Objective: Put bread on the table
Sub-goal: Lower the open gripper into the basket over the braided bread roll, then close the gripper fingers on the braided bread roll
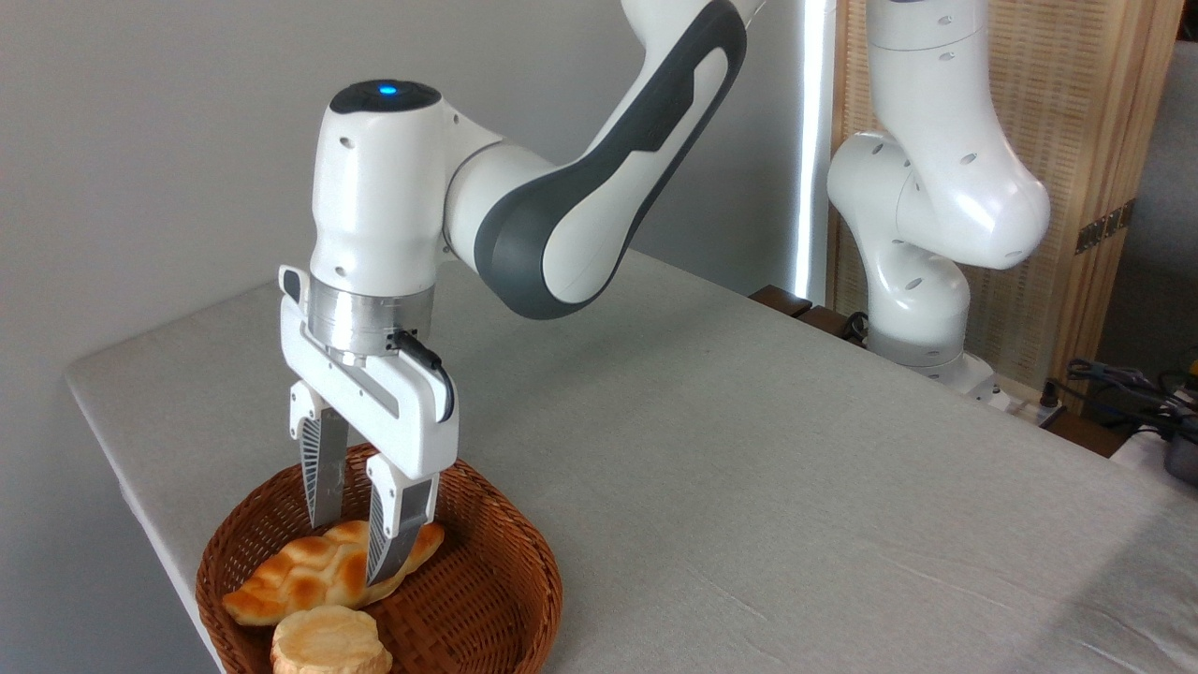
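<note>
Camera view: we see the gripper (353, 552) reaching into the wicker basket (487, 599), jaws fully open astride the bread (304, 573); grip contact unclear. Bun (329, 640) lies just beside; table (749, 468) underneath.

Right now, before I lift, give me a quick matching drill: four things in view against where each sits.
Things:
1. braided bread
2. round bun
3. wicker basket
4. hand

Places:
A. on the table, near its front left edge
B. at the basket's front rim
C. lying across the basket's middle
D. fingers straddling the loaf's right end

Pairs: 1-C, 2-B, 3-A, 4-D
</note>
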Controlling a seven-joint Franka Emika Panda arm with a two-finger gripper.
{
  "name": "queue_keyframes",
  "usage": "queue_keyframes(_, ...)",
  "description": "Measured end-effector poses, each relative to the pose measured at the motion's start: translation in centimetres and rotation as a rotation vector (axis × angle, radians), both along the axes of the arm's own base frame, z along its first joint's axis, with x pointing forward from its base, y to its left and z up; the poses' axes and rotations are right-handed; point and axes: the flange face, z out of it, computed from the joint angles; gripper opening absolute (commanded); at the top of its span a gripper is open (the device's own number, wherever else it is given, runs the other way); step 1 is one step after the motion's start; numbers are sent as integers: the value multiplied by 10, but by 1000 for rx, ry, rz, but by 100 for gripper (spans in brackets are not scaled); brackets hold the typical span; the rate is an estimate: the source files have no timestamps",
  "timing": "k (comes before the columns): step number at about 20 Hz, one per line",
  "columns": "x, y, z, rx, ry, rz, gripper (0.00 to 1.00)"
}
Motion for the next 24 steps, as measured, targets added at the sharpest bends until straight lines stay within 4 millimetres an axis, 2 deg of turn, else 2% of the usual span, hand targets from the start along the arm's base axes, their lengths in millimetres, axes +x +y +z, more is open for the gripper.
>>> queue_keyframes(7, 2, -3, -6, 15, -3, -51, 100)
queue_keyframes(14, 4, -2, -22, 20, 20, -59, 99)
queue_keyframes(15, 4, -2, -24, 20, 23, -60, 91)
queue_keyframes(17, 4, -2, -25, 20, 25, -60, 62)
queue_keyframes(18, 4, -2, -25, 20, 25, -60, 53)
queue_keyframes(19, 4, -2, -25, 20, 24, -60, 50)
queue_keyframes(24, 5, -2, -24, 20, 21, -60, 50)
